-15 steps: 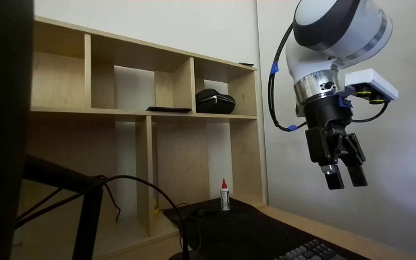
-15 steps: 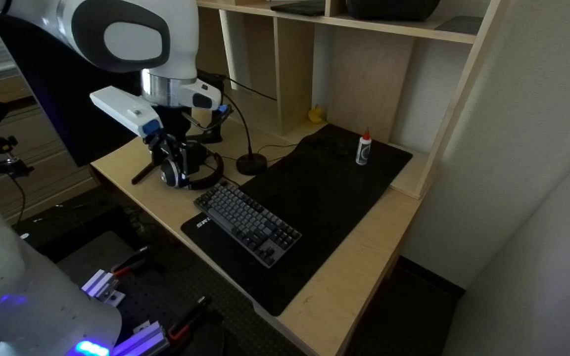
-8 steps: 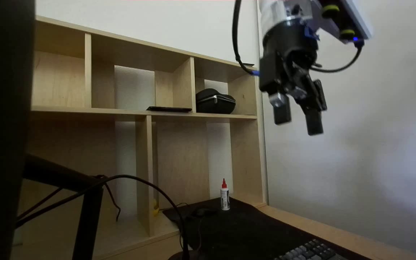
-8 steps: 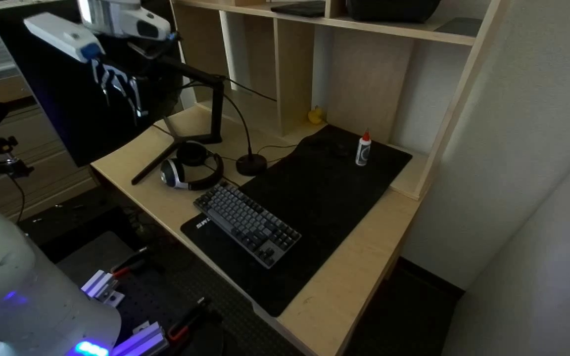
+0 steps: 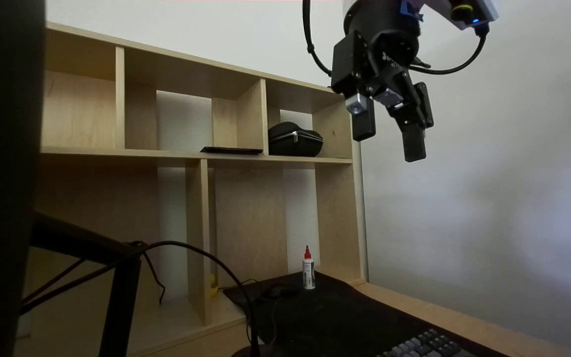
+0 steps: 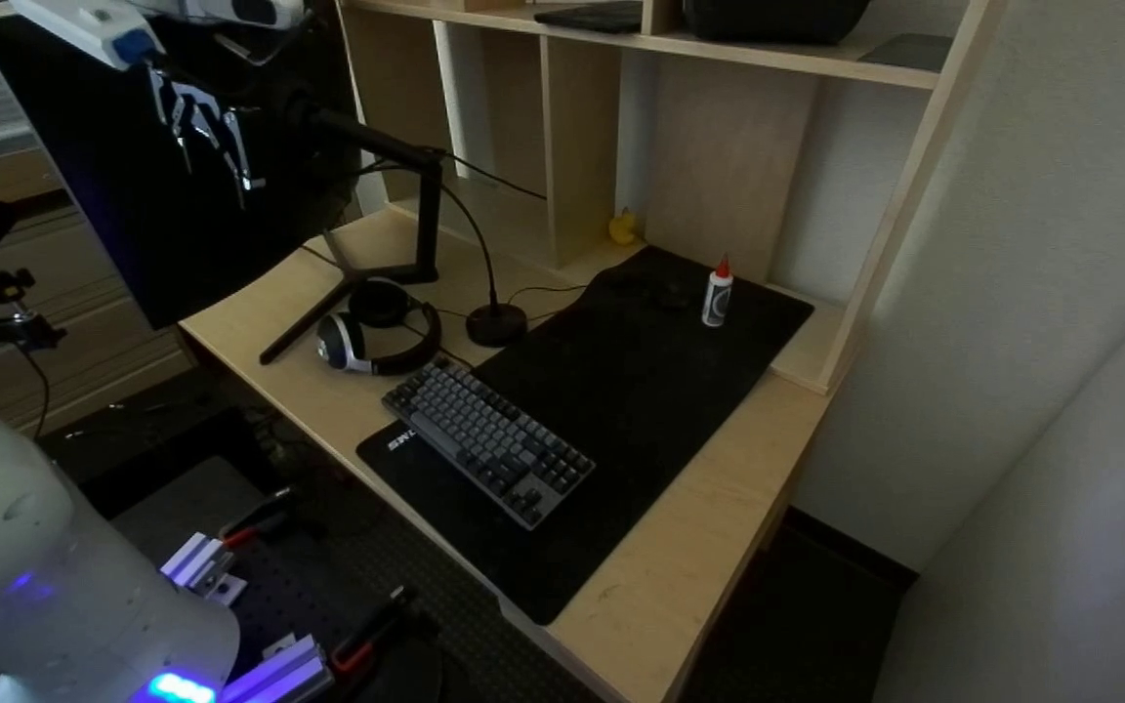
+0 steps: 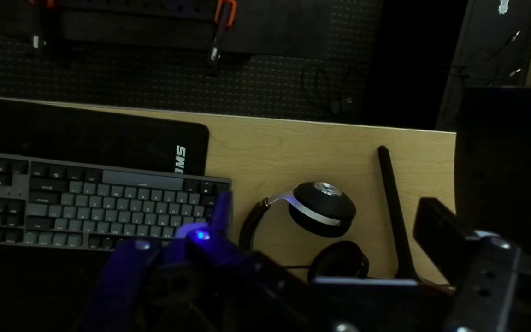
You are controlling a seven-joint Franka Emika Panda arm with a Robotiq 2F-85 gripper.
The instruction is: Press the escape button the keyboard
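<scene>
The keyboard [image 6: 489, 439] is wide and dark with grey and black keys. It lies on the black desk mat. In an exterior view only one corner of the keyboard [image 5: 427, 347] shows at the bottom edge. In the wrist view the keyboard [image 7: 109, 203] is at the left, its space bar towards the top; one finger covers its lower right corner. My gripper [image 5: 389, 141] is open and empty, fingers pointing down, high above the desk. In an exterior view the gripper [image 6: 219, 181] is in front of the monitor. In the wrist view the gripper [image 7: 323, 205] has its fingers wide apart over the headphones.
Headphones [image 6: 377, 332] lie beside the keyboard. A monitor [image 6: 133, 176] on a stand [image 6: 426, 225] and a thin microphone stand [image 6: 496, 324] are near. A white bottle with red cap [image 6: 717, 298] stands on the mat [image 6: 621, 391]. Wooden shelves [image 5: 236, 158] rise behind.
My gripper has risen from low over the headphones to high in front of the monitor. The rise is smaller in the last half second. The keyboard has not moved.
</scene>
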